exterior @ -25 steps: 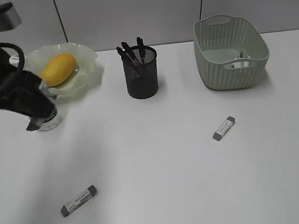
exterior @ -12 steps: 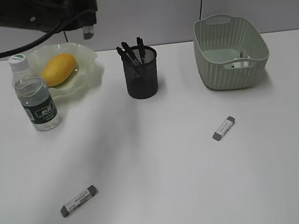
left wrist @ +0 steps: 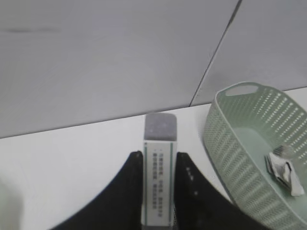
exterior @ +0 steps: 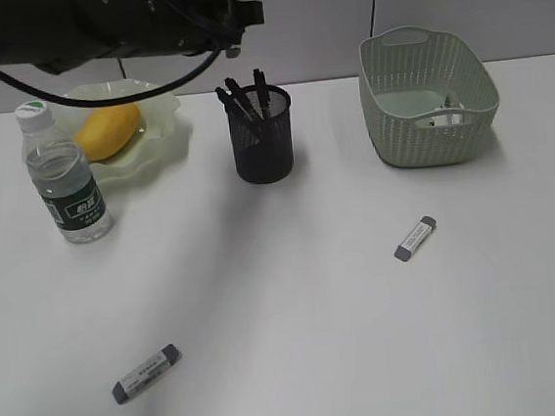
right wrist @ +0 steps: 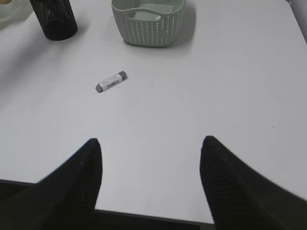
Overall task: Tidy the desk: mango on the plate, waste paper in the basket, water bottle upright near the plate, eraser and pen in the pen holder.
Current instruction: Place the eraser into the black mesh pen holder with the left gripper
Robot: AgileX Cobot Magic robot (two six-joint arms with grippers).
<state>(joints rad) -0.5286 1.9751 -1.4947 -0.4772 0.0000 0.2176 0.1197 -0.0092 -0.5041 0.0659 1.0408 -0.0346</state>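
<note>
2 erasers on desk (exterior: 300, 343): one (exterior: 147, 373) far below-left of the left gripper (left wrist: 158, 191), the other (exterior: 415, 238) ahead of the right gripper (right wrist: 149, 158).
Left gripper: clamped on a 3rd eraser (left wrist: 159, 167), above pen holder (exterior: 263, 136).
Right gripper: spread wide, empty.
Basket (left wrist: 240, 158): right of left gripper, waste paper (left wrist: 284, 168) inside.
Mango (exterior: 108, 128): on plate (exterior: 167, 130).
Water bottle (exterior: 64, 177): upright beside plate.

water bottle (exterior: 67, 178) label: dark green band with white marks, beside the plate (exterior: 157, 131); not legible.
held eraser (left wrist: 159, 172) sleeve: printed lines with a green stripe, between the left gripper (left wrist: 158, 165) fingers; too blurred to read.
loose erasers (exterior: 415, 238), (exterior: 147, 373) sleeves: dark print, unreadable.
waste paper (left wrist: 284, 167) in basket (left wrist: 240, 158): grey print, unreadable.
</note>
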